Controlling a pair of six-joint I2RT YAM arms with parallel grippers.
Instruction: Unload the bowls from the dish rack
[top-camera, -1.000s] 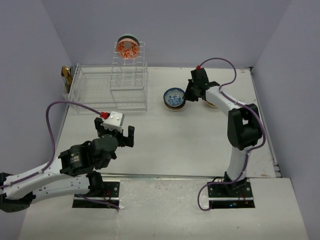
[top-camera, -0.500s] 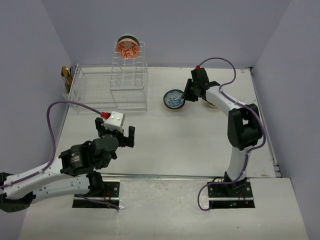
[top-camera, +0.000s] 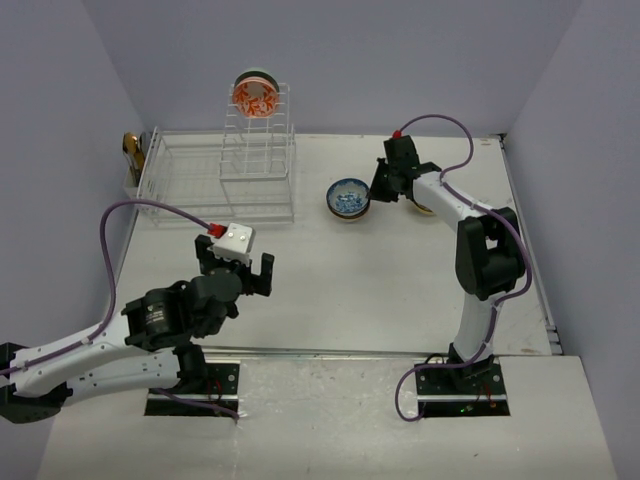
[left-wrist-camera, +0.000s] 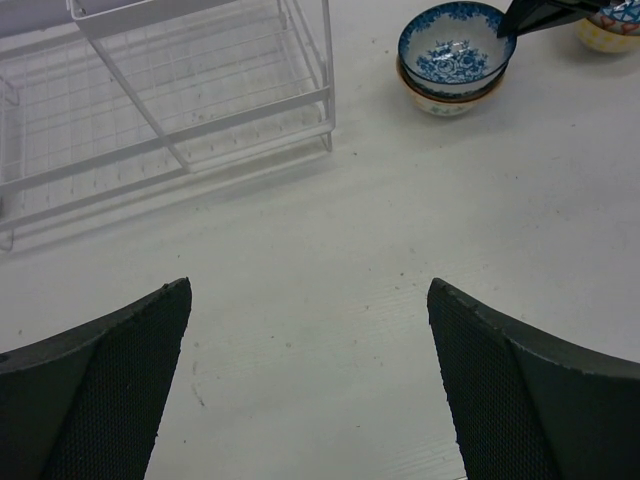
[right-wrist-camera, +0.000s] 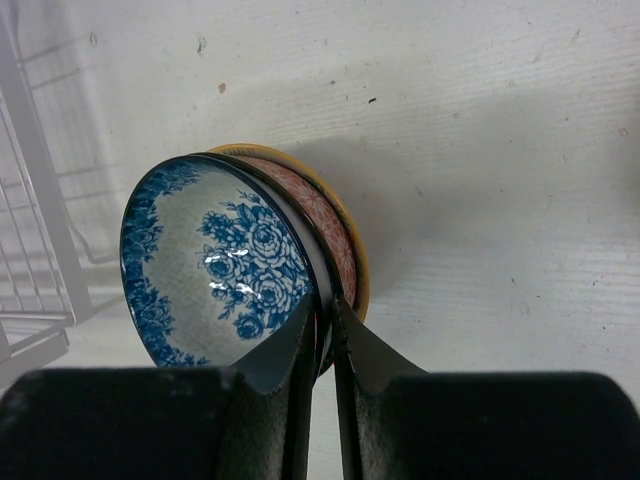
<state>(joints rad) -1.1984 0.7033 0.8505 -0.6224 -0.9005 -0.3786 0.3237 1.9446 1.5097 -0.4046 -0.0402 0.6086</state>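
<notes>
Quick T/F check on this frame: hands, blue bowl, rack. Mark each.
1. The right hand is pinched on the blue bowl's rim. True.
2. The left hand is shut. False: it is open and holds nothing.
3. The blue bowl sits alone on the table. False: it is stacked on other bowls.
4. An orange bowl is at the top of the rack. True.
</notes>
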